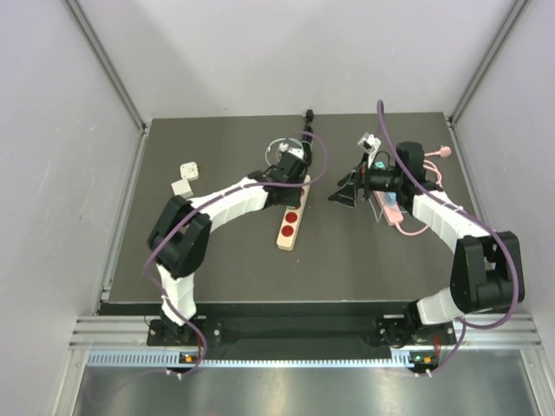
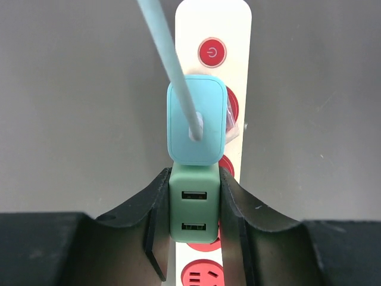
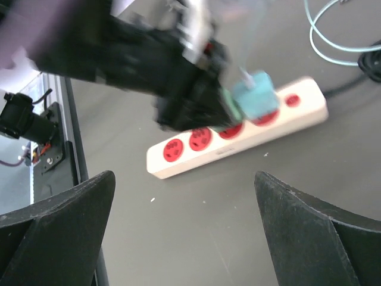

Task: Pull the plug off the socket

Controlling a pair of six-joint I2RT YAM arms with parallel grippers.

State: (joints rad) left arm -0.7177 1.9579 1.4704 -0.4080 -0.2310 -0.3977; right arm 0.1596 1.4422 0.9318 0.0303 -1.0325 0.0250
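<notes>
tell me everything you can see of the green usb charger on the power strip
The green charger is a small, matte, mint-green plastic block. Two empty USB ports sit one above the other on the face toward the left wrist camera. It stands plugged into the cream power strip over a red socket, and appears to abut a light blue charger that carries a cable. The left claw straddles it, with its black fingers seemingly pressed against both sides.
</notes>
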